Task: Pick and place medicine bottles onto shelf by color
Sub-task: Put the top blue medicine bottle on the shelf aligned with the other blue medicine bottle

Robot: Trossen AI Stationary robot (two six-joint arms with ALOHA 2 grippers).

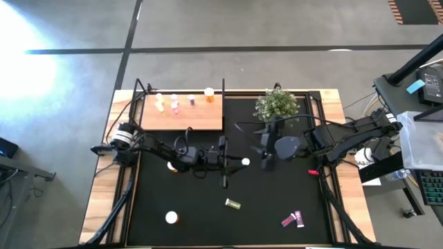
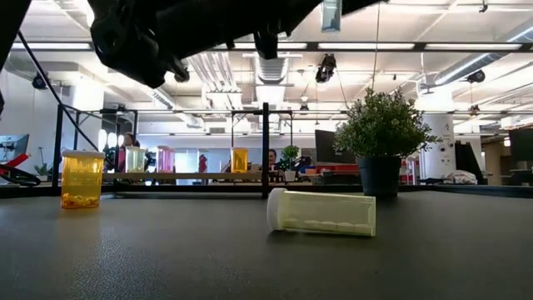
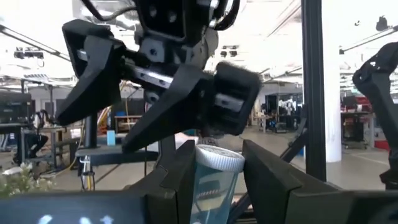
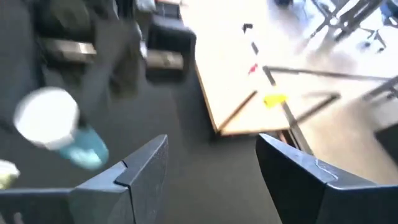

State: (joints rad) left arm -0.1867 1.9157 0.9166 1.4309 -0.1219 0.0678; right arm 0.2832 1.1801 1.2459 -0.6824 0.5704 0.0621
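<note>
A: Near the centre of the high view, the left end effector [image 1: 232,162] is clamped on a teal bottle [image 1: 244,162] with a white cap. The right end effector [image 1: 264,158] sits just to its right, fingers apart and holding nothing.

B: So this looks like a handover?

A: Probably. To do it well, the right end effector should close around the bottle's body before the left lets go, then carry it to the shelf [image 1: 201,117] at the upper left of the table.

B: What is on the shelf now?

A: Four small bottles stand along its far edge in the high view.

B: What does each view add?

A: The left wrist view shows the teal bottle pinched between its fingers [image 3: 180,180]. The low view shows a pale yellow bottle [image 2: 322,212] on its side at centre and an orange bottle [image 2: 82,178] upright at left.
</note>
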